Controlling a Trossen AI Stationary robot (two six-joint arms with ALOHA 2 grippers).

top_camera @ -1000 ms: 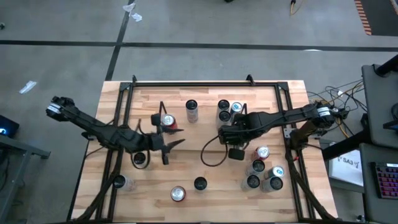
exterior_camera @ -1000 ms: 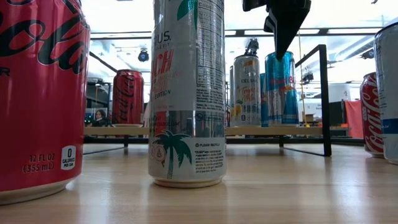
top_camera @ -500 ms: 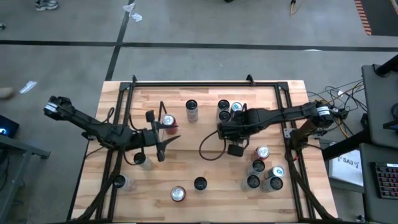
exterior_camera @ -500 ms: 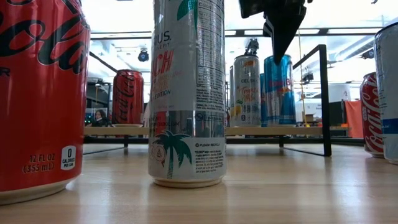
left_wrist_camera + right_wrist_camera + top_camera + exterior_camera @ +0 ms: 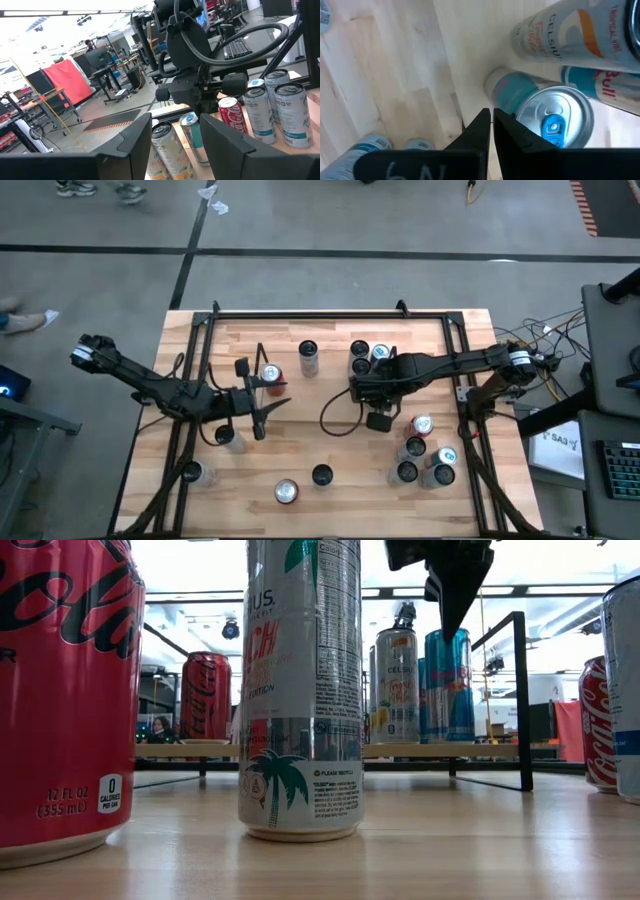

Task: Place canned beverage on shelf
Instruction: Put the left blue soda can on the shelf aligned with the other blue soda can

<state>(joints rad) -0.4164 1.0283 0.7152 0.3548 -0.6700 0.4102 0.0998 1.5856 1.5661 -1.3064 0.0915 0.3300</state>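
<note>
The shelf [image 5: 430, 751] stands at the far middle of the table, on it a red can [image 5: 205, 695], a Celsius can [image 5: 397, 685] and a blue can [image 5: 452, 690]. My right gripper [image 5: 447, 628] is shut and points down at the blue can's top [image 5: 555, 117]. My left gripper [image 5: 268, 412] is held level near the shelf's left end, just on the near side of the red can [image 5: 270, 375]. It is open with nothing between its fingers [image 5: 135, 137]. My right gripper's shut fingertips [image 5: 487, 117] come from above to the rim of the blue can's top, at its left side in the low view. I cannot tell whether they touch the can. The can stands upright on the shelf.
Loose cans stand on the table: a cluster at the near right [image 5: 420, 455], two near the front edge [image 5: 287, 492], two at the near left [image 5: 192, 472]. A black cable loop [image 5: 335, 425] hangs from my right arm's wrist, above the table. A black tubular frame [image 5: 330, 312] rings the table.
My left gripper has drawn back a little toward the table's left edge, still open and level. The cans on the shelf have stayed put.
</note>
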